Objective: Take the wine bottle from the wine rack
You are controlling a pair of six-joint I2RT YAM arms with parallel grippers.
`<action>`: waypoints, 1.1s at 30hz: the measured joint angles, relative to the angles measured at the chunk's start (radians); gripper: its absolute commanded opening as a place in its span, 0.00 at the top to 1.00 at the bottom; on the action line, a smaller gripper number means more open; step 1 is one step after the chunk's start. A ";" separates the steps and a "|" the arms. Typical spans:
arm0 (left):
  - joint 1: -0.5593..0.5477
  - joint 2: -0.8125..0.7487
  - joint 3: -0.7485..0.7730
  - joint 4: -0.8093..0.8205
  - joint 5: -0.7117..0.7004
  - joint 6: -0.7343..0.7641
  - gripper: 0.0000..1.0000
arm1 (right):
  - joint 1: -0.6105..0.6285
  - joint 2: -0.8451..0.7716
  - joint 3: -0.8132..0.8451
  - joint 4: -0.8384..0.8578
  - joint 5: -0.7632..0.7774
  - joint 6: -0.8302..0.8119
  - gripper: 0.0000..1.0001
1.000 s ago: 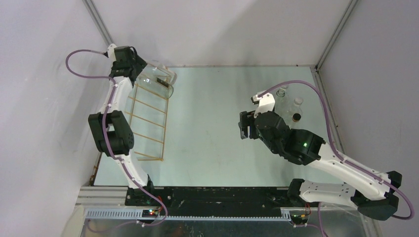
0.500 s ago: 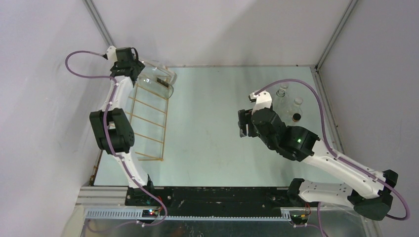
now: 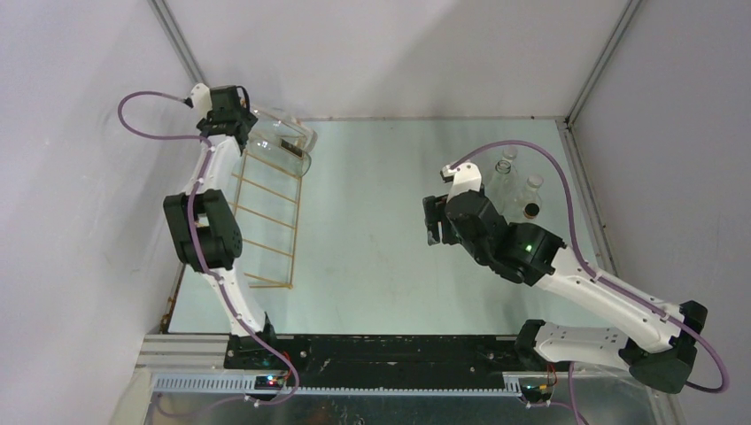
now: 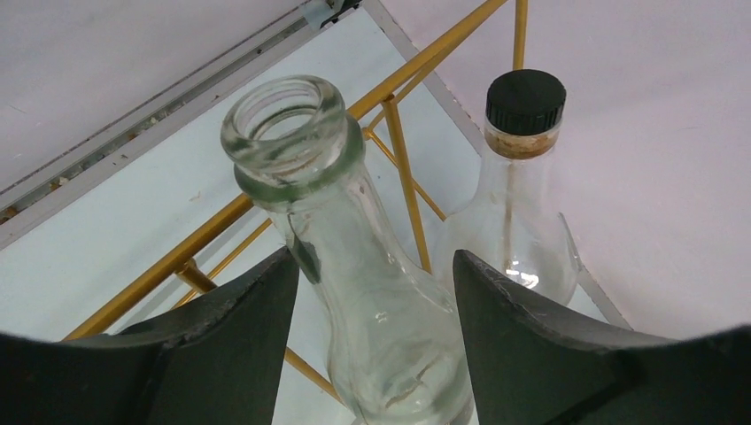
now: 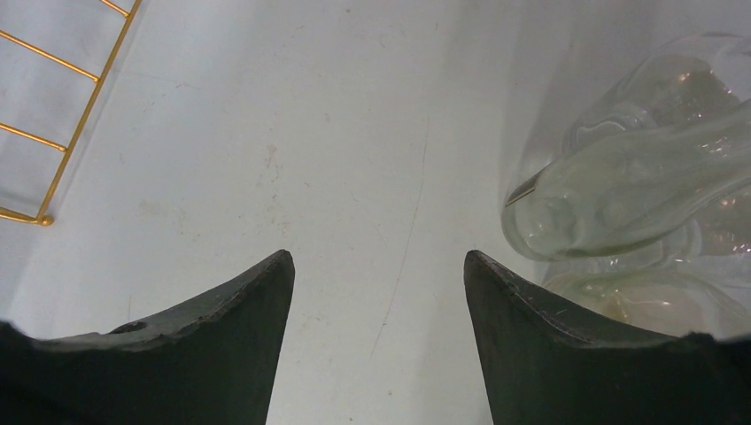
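Observation:
A gold wire wine rack lies along the table's left side. A clear, open-mouthed wine bottle rests on the rack's far end. It also shows in the top view. My left gripper is open, with a finger on each side of the bottle's neck and shoulder and a gap on the right side. In the top view the left gripper is at the far left corner. My right gripper is open and empty over bare table.
A second clear bottle with a black cap lies just beyond the first, near the wall. Several clear bottles stand at the right, close to my right gripper, and show in the right wrist view. The rack's near corner shows there too.
My left gripper has shifted slightly toward the far left corner at the bottle. My right arm has drifted a little left and farther away, still open.

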 measured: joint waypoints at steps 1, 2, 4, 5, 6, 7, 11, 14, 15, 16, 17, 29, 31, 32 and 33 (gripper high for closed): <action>0.000 0.006 0.003 0.000 -0.003 0.004 0.29 | -0.003 0.002 0.000 0.000 -0.002 0.000 0.26; 0.000 0.013 0.008 0.000 -0.006 0.005 0.29 | -0.005 0.004 0.000 0.001 -0.004 0.000 0.26; 0.000 0.026 0.020 0.002 -0.011 0.006 0.29 | -0.009 0.009 0.000 0.002 -0.006 -0.001 0.26; 0.000 0.032 0.026 0.002 -0.015 0.006 0.29 | -0.011 0.011 0.000 0.003 -0.008 -0.001 0.26; 0.000 0.037 0.032 0.004 -0.018 0.007 0.29 | -0.013 0.013 0.000 0.003 -0.010 -0.001 0.26; 0.001 0.040 0.034 0.006 -0.020 0.011 0.29 | -0.015 0.015 0.000 0.005 -0.013 -0.002 0.26; 0.002 0.047 0.037 0.017 -0.028 0.014 0.30 | -0.023 0.021 0.000 0.006 -0.021 -0.004 0.26; 0.002 0.051 0.037 0.024 -0.034 0.016 0.30 | -0.029 0.022 -0.002 0.006 -0.025 -0.005 0.26; 0.002 0.053 0.037 0.027 -0.035 0.018 0.31 | -0.031 0.022 -0.002 0.006 -0.025 -0.005 0.26; 0.002 0.054 0.037 0.031 -0.037 0.021 0.32 | -0.032 0.022 -0.002 0.006 -0.025 -0.007 0.26; 0.002 0.056 0.037 0.035 -0.039 0.023 0.34 | -0.033 0.022 -0.002 0.006 -0.025 -0.008 0.26; 0.007 0.052 0.002 0.111 -0.046 -0.005 0.73 | -0.043 0.030 -0.002 0.006 -0.035 -0.019 0.26; 0.006 0.040 -0.019 0.129 -0.046 -0.005 0.81 | -0.043 0.030 -0.002 0.007 -0.036 -0.019 0.26; 0.006 0.037 -0.023 0.132 -0.046 -0.005 0.85 | -0.043 0.030 -0.002 0.007 -0.038 -0.019 0.26; 0.006 0.034 -0.030 0.138 -0.045 -0.006 0.87 | -0.043 0.030 -0.002 0.007 -0.040 -0.020 0.26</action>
